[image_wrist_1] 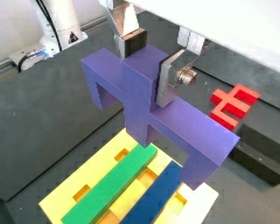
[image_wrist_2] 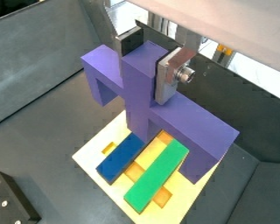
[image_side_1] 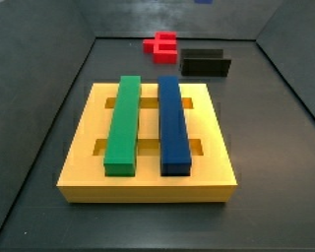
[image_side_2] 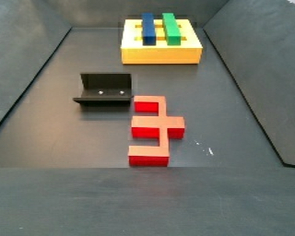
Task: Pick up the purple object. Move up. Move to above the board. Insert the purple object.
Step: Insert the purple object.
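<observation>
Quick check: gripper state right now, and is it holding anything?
Gripper: closed on the purple object, held above the board in both wrist views; only a tip of the object shows in one side view.

Even, diffuse overhead light in all views, no hard shadows. Wrist views sharp on the pincer, with glare on its silver fingers and blown-out white above it. Side views slightly soft, dim dark floor.

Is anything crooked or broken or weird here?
Nothing looks broken. The gripper holds the purple object level above the board, where the green bar and blue bar lie straight across its slots.
</observation>
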